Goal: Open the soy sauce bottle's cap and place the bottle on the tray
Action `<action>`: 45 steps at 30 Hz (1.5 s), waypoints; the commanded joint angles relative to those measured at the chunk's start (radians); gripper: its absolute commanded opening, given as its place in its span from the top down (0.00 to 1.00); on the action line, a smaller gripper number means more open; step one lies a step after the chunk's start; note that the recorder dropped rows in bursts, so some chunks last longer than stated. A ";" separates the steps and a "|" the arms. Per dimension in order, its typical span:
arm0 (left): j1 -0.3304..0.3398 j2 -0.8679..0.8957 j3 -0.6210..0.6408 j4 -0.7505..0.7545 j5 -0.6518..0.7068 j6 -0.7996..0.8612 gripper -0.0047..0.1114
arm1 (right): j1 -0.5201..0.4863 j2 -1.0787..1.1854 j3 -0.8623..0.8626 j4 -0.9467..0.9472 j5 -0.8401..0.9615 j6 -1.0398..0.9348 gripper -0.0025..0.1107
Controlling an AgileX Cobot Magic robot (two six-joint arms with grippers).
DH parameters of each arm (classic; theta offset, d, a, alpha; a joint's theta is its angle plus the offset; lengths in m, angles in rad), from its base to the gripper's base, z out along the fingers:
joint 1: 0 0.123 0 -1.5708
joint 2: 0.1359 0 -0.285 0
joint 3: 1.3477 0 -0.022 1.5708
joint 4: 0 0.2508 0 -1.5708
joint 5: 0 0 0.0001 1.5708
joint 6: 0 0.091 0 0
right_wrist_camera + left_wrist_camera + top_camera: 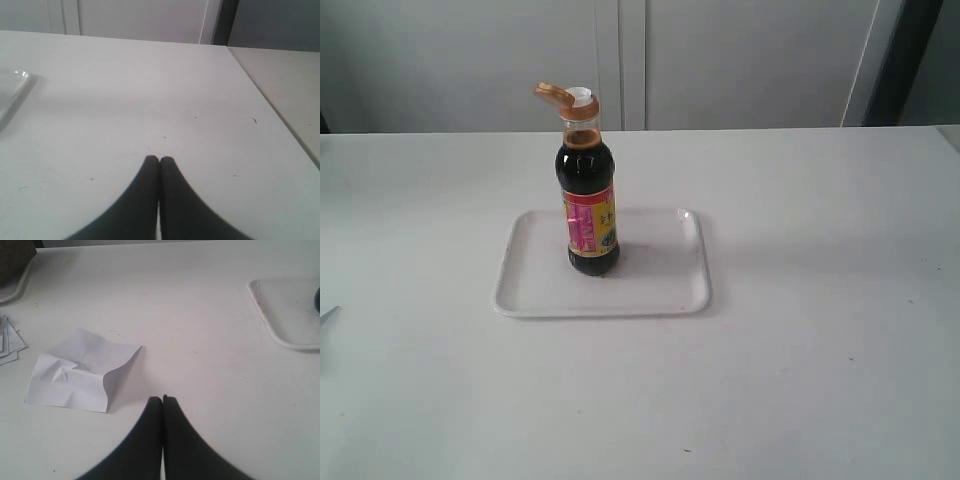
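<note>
The soy sauce bottle [590, 210] stands upright on the white tray [660, 285], left of the tray's middle. Its golden-brown cap [568, 100] is flipped open, the hinged lid tilted to the left and the white spout showing. Neither gripper appears in the exterior view. My left gripper [162, 399] is shut with nothing in it, low over the bare table, with a corner of the tray [280, 315] and a dark sliver of the bottle [317, 299] off to one side. My right gripper [159, 160] is shut and empty too, with the tray's rim [15, 87] far to its side.
A crumpled sheet of white paper [80, 370] lies close to the left gripper, with more paper edges [7, 342] and a dark rounded object [15, 262] beyond. The table's edge [270, 105] runs past the right gripper. A pale cabinet wall [630, 60] stands behind the table.
</note>
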State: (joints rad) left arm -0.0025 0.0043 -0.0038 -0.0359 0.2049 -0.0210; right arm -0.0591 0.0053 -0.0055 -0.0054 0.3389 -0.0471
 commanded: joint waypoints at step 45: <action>0.003 -0.004 0.004 -0.012 -0.003 -0.002 0.96 | 0.051 -0.005 0.006 -0.002 0.008 0.006 0.98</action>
State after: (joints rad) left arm -0.0025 0.0043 -0.0038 -0.0378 0.2049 -0.0210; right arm -0.0117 0.0053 -0.0055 0.0000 0.3494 -0.0451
